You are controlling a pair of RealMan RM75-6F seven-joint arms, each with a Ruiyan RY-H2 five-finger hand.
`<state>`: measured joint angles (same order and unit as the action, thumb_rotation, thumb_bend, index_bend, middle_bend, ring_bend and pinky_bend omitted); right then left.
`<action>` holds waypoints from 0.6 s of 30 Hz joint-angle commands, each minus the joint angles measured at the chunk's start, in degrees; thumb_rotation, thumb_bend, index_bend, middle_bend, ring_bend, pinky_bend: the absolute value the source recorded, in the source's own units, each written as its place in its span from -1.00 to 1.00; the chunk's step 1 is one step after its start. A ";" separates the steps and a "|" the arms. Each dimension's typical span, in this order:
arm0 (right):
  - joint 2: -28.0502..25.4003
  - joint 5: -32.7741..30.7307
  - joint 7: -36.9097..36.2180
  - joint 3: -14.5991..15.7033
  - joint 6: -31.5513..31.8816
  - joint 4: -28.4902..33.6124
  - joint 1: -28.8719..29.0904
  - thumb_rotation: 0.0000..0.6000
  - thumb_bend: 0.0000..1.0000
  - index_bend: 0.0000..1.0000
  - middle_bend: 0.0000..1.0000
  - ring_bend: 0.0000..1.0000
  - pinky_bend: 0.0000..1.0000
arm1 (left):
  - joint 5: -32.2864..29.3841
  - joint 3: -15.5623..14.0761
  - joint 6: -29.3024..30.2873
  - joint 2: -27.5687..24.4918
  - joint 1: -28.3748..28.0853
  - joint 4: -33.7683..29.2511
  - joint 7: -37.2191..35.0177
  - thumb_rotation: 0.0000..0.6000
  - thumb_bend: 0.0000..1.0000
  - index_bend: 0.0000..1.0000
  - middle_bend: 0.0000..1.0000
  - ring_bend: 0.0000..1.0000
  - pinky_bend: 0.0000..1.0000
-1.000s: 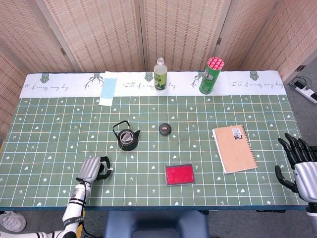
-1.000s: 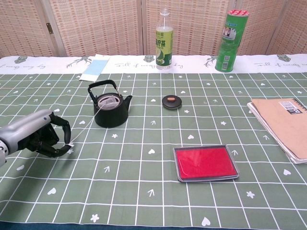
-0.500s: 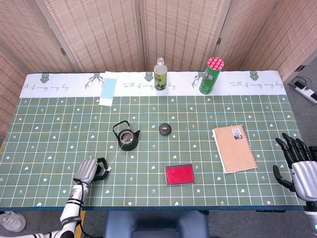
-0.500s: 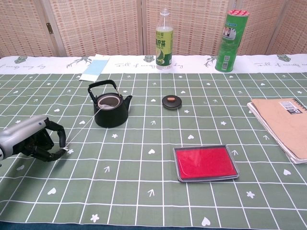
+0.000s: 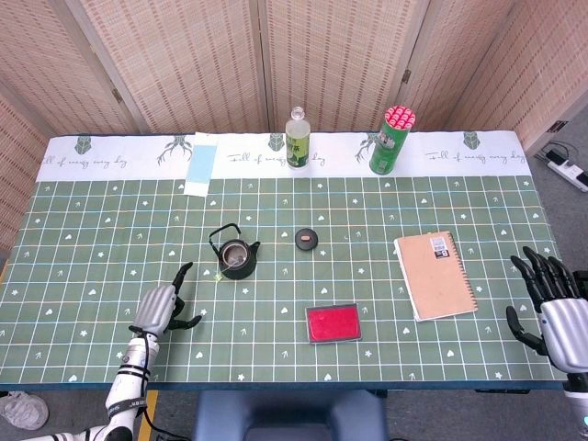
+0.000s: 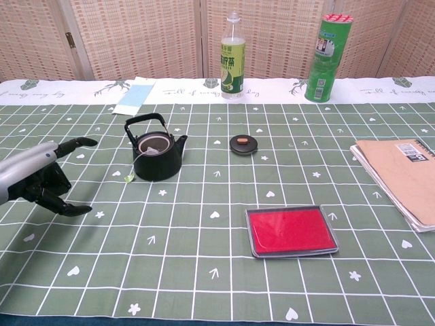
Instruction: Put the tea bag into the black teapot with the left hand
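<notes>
The black teapot (image 5: 237, 256) (image 6: 157, 157) stands lidless left of the table's middle, handle up. A pale tea bag shows inside its mouth, and a thin string runs down the pot's front-left side to a small yellow-green tag (image 6: 128, 177) (image 5: 218, 277) lying on the cloth. My left hand (image 5: 162, 306) (image 6: 39, 179) is low at the front left, well away from the pot, with fingers spread and nothing in them. My right hand (image 5: 549, 301) stays at the table's right edge, fingers apart and holding nothing.
The teapot's round lid (image 5: 306, 239) (image 6: 243, 143) lies right of the pot. A red flat case (image 5: 333, 323) (image 6: 291, 230) sits near the front, a brown notebook (image 5: 435, 274) at the right. A bottle (image 5: 297, 139), a green can (image 5: 392, 140) and a blue paper (image 5: 199, 163) line the back.
My left hand has opened and let go of the string's tag, which now lies beside the teapot. The hand has moved a little to the left.
</notes>
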<state>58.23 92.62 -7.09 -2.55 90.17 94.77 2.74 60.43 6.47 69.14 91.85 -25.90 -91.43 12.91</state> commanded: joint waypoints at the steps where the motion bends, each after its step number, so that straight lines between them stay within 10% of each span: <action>1: -0.08 0.09 -0.14 0.02 0.16 0.05 -0.06 1.00 0.02 -1.00 -1.00 -1.00 -1.00 | 1.72 0.15 1.41 -2.21 0.40 -2.29 1.31 1.00 -0.65 -1.00 1.00 1.00 1.00; 6: -0.23 0.03 -0.51 -0.05 0.46 -0.01 -0.20 1.00 0.02 -1.00 -1.00 -1.00 -1.00 | 6.83 -0.63 5.49 -8.53 2.54 -7.81 1.23 1.00 -0.67 -1.00 0.86 0.80 0.98; 18: -0.08 0.35 0.26 0.14 0.33 0.22 -0.17 1.00 0.03 -1.00 -1.00 -1.00 -1.00 | 21.73 -8.63 14.46 -25.35 11.55 -13.28 -3.20 1.00 -0.67 -0.88 -0.07 -0.25 0.01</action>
<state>58.10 92.99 -6.92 -2.42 90.57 94.98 2.54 77.23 0.61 78.81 68.47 -17.99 -105.87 11.55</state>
